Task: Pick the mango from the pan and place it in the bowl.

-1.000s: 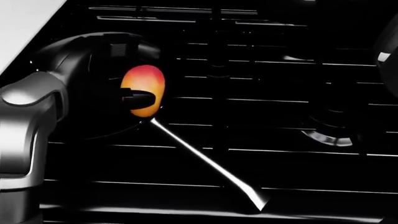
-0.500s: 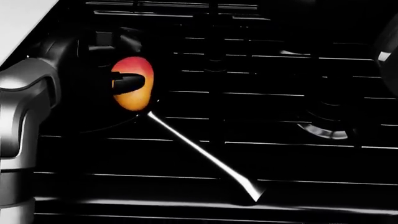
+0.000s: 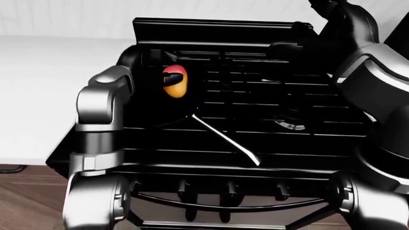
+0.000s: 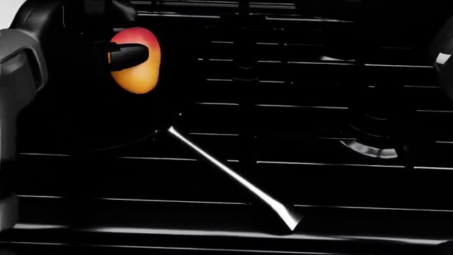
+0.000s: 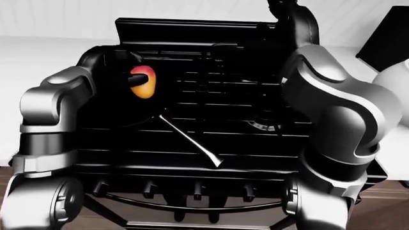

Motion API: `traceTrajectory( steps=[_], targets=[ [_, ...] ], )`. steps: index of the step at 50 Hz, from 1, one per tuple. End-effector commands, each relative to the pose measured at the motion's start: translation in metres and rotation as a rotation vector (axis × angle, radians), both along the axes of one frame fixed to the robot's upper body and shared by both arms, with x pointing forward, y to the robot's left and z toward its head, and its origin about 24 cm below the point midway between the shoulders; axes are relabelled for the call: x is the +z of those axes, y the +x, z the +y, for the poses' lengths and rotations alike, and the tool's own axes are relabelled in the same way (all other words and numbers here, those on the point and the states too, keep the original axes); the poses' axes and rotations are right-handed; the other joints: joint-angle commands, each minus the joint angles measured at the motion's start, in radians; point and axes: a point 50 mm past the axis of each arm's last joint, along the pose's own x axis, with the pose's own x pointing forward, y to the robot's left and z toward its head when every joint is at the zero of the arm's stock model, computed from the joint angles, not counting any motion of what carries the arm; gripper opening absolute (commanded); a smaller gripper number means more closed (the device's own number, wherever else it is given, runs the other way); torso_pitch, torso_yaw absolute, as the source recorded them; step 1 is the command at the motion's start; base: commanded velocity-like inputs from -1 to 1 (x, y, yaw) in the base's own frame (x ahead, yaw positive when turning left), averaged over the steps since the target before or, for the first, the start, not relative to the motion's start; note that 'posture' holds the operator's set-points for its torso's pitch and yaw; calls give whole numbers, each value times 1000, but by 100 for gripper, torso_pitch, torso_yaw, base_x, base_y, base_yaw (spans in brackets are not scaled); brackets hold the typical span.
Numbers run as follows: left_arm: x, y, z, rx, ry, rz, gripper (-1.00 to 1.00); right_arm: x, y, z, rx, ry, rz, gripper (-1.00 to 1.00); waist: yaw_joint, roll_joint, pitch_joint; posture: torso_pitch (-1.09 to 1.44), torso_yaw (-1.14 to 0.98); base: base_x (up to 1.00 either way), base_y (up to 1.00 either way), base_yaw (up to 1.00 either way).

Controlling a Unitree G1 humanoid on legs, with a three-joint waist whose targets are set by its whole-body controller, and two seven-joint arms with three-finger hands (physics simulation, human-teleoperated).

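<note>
A black stove [image 3: 255,120] is filling most of every view, and it is serving as the landmark here. Over the stove's upper left area, the left robot hand [image 4: 117,53] is pinching a red and orange mango [image 4: 134,64], with one dark finger [image 4: 127,56] lying across the fruit's face while the rest of the hand is blending into the black behind it. The mango is sitting just above the round body of a dark pan [image 4: 106,125], which is resting on the stove's left side; whether the fruit is touching the pan or is already clear of it cannot be told. The pan's thin bright handle [image 4: 230,172] is running diagonally down toward the stove's lower middle. The grip from the side is probably meant to carry the fruit up and away from the pan. The right arm is reaching over the stove's upper right corner, and its right robot hand [image 3: 322,7] is too dark and cropped to say whether it is spread or closed. A pale worktop [image 3: 44,86] is lying to the left of the stove. A curved white shape at the stove's right, in the right-eye view, may be the bowl, but this is uncertain. No brand, label or writing is readable anywhere.
</note>
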Motion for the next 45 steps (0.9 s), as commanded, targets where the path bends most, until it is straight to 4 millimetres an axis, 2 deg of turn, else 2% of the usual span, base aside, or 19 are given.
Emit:
traceTrajectory(
  steps=[1, 15, 16, 18, 19, 22, 25, 27, 28, 29, 30, 31, 32, 33, 36, 39, 43, 45],
  targets=[
    [32, -4, 0, -3, -9, -128, -55, 17, -7, -3, -20, 7, -82, 100, 0, 1, -33, 0, 0, 0, 0, 0],
    [52, -5, 9, 36, -31, -159, -52, 24, -9, -6, -93, -56, -66, 100, 1, 3, -29, 0, 0, 0, 0, 0],
    [53, -5, 9, 38, -34, -161, -52, 24, -9, -6, -92, -55, -66, 100, 0, 6, -49, 0, 0, 0, -21, 0],
    [54, -5, 10, 43, -34, -161, -51, 24, -9, -6, -90, -54, -65, 100, -6, 41, -41, 0, 0, 0, -30, 0],
    [54, -5, 10, 43, -34, -161, -51, 24, -9, -6, -89, -54, -65, 100, -8, 58, -47, 0, 0, 0, -30, 0],
    [52, -4, 10, 43, -33, -159, -51, 24, -9, -7, -87, -51, -65, 100, -9, 63, -59, 0, 0, 0, -30, 0],
    [52, -4, 10, 43, -32, -158, -50, 24, -8, -7, -86, -50, -65, 100, -7, 46, -46, 0, 0, 0, -31, 0],
    [51, -4, 10, 44, -34, -158, -50, 24, -8, -6, -85, -50, -65, 100, -4, 23, -41, 0, 0, 0, -31, 0],
    [51, -4, 10, 44, -35, -158, -50, 24, -8, -6, -84, -51, -65, 100, -2, 8, -41, 0, 0, 0, -30, 0],
    [51, -4, 10, 44, -35, -158, -50, 23, -8, -7, -85, -51, -64, 100, 1, -17, -43, 0, 0, 0, -31, 0],
    [51, -4, 10, 45, -35, -158, -50, 23, -8, -6, -85, -51, -64, 100, 3, -55, -52, 0, 0, 0, -31, 0],
    [52, -4, 11, 44, -36, -159, -51, 23, -8, -6, -83, -51, -64, 100, 10, -69, -61, 0, 0, 0, -31, 0],
    [52, -4, 11, 44, -36, -159, -51, 23, -8, -6, -83, -51, -63, 100, 0, -48, -45, 0, 0, 0, -31, 0],
    [51, -4, 11, 45, -37, -158, -50, 23, -8, -6, -83, -51, -64, 100, 6, -50, -39, 0, 0, 0, -30, 0],
    [50, -4, 11, 46, -39, -156, -48, 22, -8, -6, -81, -52, -63, 100, 5, -17, -41, 0, 0, 0, -30, 0],
    [50, -4, 11, 46, -40, -156, -49, 22, -8, -6, -81, -51, -63, 100, 8, 3, -34, 0, 0, 0, -31, 0],
    [50, -4, 12, 49, -41, -155, -49, 22, -8, -6, -80, -52, -63, 100, 9, 29, -35, 0, 0, 0, -30, 0],
    [50, -4, 12, 48, -40, -155, -49, 22, -8, -6, -79, -53, -63, 100, 8, 50, -36, 0, 0, 0, -30, 0]
  ],
)
